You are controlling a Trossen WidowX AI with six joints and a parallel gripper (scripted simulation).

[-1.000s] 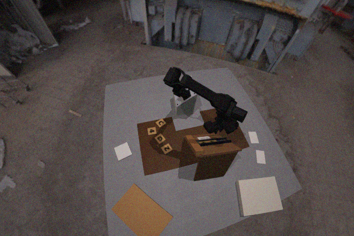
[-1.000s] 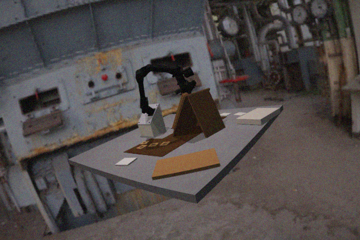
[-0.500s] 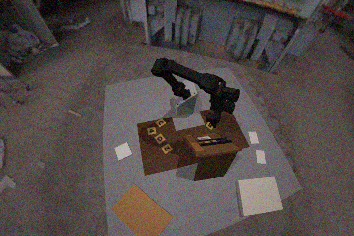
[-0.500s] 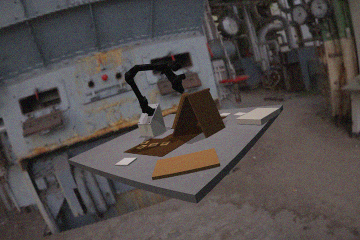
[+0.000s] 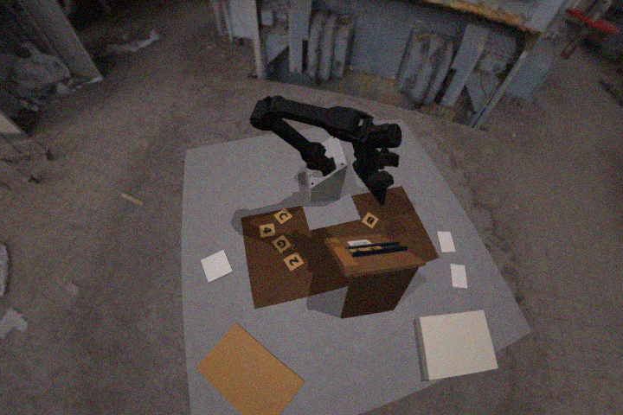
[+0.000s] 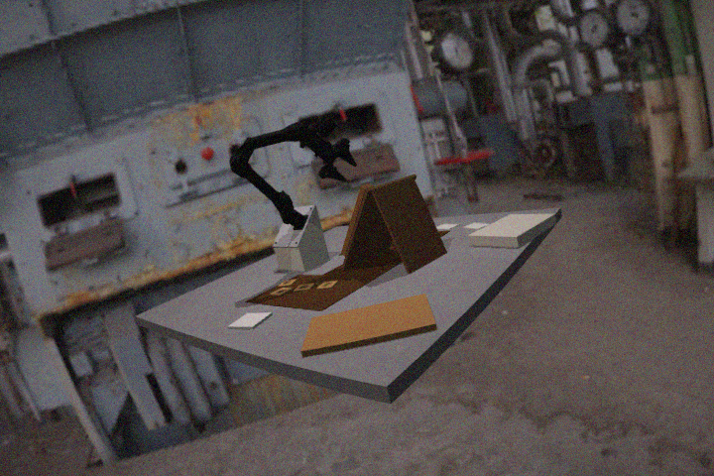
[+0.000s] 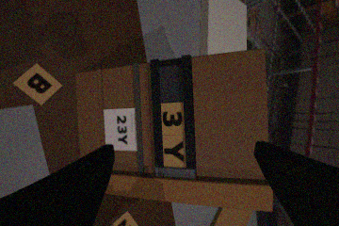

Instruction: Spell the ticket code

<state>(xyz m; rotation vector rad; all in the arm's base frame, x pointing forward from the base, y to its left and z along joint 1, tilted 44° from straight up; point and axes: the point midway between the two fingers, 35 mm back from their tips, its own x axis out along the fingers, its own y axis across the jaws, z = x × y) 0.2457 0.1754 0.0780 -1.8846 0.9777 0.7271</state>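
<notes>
My gripper (image 5: 383, 193) (image 6: 350, 172) (image 7: 185, 147) is wide open and empty, above the slanted board (image 5: 336, 250) (image 7: 231, 118). The ticket (image 5: 358, 242) (image 7: 110, 129) on the board reads 23Y. The dark letter rail (image 7: 189, 127) holds a 3 tile (image 7: 172, 117) beside a Y tile (image 7: 173, 153); the Y is nearest the closed end. The rail's other stretch, left of the 3 in reading order, is empty. Loose tiles lie on the brown mat (image 5: 268, 288): B (image 5: 369, 220) (image 7: 37, 84), C (image 5: 283, 216), 4 (image 5: 267, 230), G (image 5: 281, 243) and one that looks like 2 or Z (image 5: 293, 261).
The grey counter (image 5: 224, 181) (image 6: 211, 313) also holds an orange slab (image 5: 250, 369) (image 6: 369, 325), a cream block (image 5: 457, 345) (image 6: 512, 227) and thin white cards, one of them a square card (image 5: 216, 265) (image 6: 250, 320) left of the mat. The arm's pale base (image 6: 301, 249) stands behind the mat.
</notes>
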